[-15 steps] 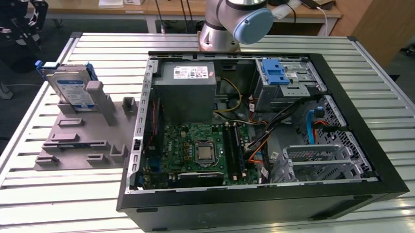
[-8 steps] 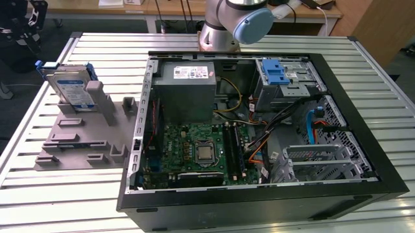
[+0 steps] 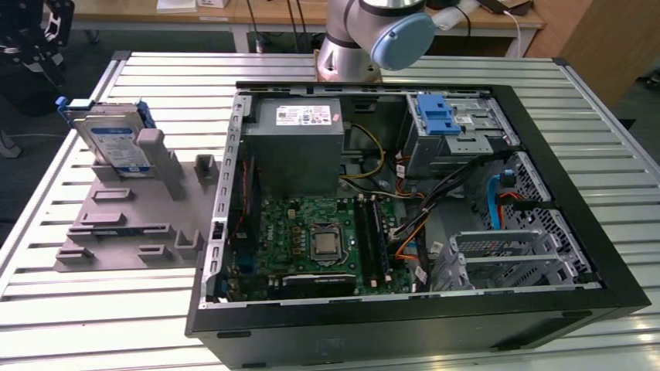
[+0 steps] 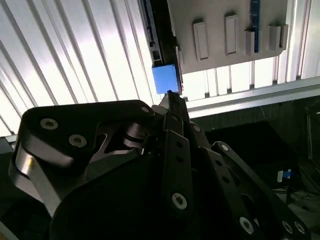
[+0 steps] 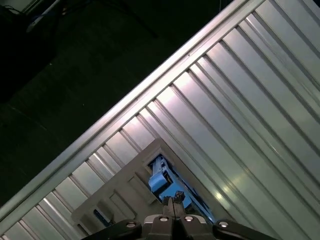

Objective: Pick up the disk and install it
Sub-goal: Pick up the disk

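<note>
Gripper (image 5: 172, 201): in both wrist views the two fingers are brought fully together, tip against tip, with nothing clamped between them. In the second wrist view the closed tips (image 4: 170, 95) sit close to the blue end of the disk's side rail, with no contact visible.

Disk (image 3: 111, 139): it stands on edge, leaning slightly, in a slot of the grey fixture plate (image 3: 124, 224). In the exterior view it lies at about 9 o'clock from the open computer case (image 3: 577, 309), near the table's edge. Its white-and-blue label faces the viewer. In the first wrist view the disk (image 5: 165, 182) is seen edge-on, its blue rail just beyond the fingertips. The disk has not been lifted from the plate.

Surroundings, exterior view:
- The slatted metal table (image 3: 83, 325) carries both plate and case.
- Inside the case, the grey power supply (image 3: 299, 147) sits at 11 o'clock.
- The drive cage (image 3: 454, 127), with its blue latch, sits at 1 o'clock.
- The green motherboard (image 3: 309, 232) sits at 7 o'clock.
- The arm's base (image 3: 356, 46) stands at 12 o'clock, behind the case.
</note>
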